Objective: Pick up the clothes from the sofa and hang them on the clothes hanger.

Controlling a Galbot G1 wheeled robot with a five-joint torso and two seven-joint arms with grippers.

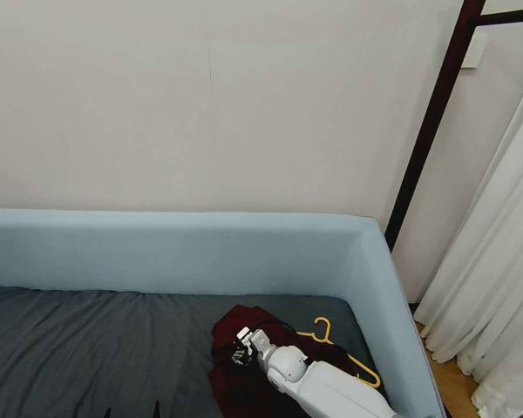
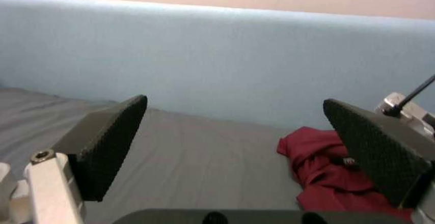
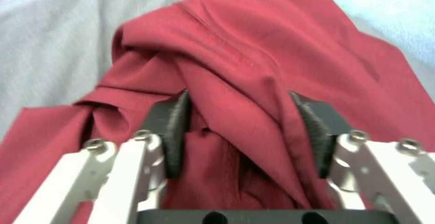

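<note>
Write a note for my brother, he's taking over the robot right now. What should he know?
Right hand: closing on a bunched fold of the red garment, which lies on the sofa seat near its right end.
Left hand: open, holding nothing, above the seat beside the garment.
Yellow hanger: lying on the seat next to the garment.
Dark rack: stands past the sofa's right end.
Done: garment reached.
Left to do: grip it, lift it off the sofa and hang it up.
</note>
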